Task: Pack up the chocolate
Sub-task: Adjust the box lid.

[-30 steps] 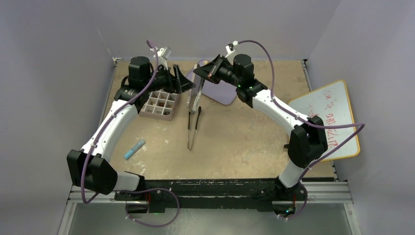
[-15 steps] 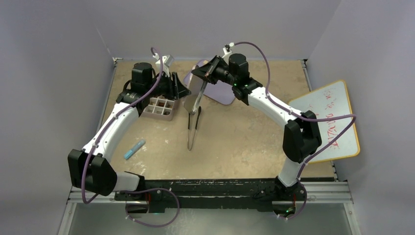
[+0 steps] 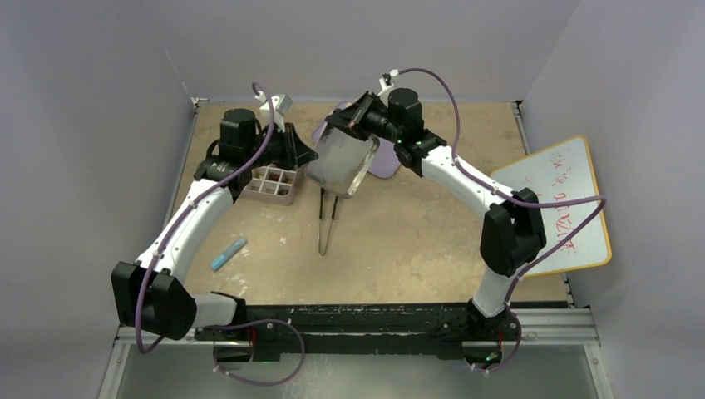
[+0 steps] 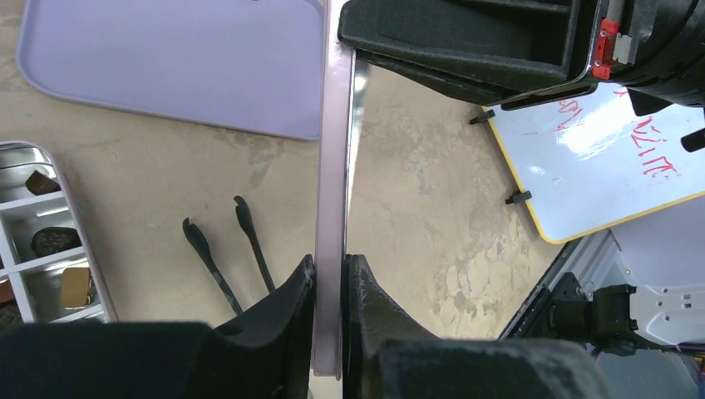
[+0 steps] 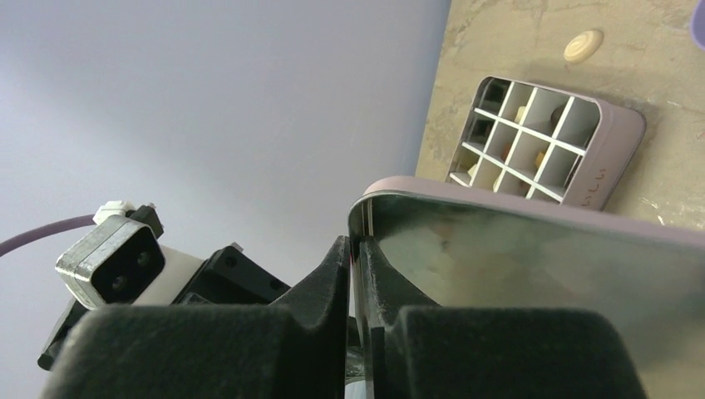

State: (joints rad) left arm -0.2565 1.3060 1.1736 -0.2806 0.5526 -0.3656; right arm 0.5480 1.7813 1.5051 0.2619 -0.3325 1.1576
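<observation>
Closing up: my left gripper [image 4: 331, 268] and right gripper [image 5: 357, 248] both pinch the mauve mirror-lined tin lid [image 3: 341, 165]; next, probably level it over the gridded box [image 5: 611, 154] of chocolate [image 4: 50, 242].

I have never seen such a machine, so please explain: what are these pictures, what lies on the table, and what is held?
Two robot arms stand at a table. One picture looks down from above; the other two come from wrist cameras. On the table lie a box with chocolate in its cells, tweezers, a tray, a blue thing, and a whiteboard at the right edge. The left gripper and the right gripper each clamp one edge of a lid, held off the table.
</observation>
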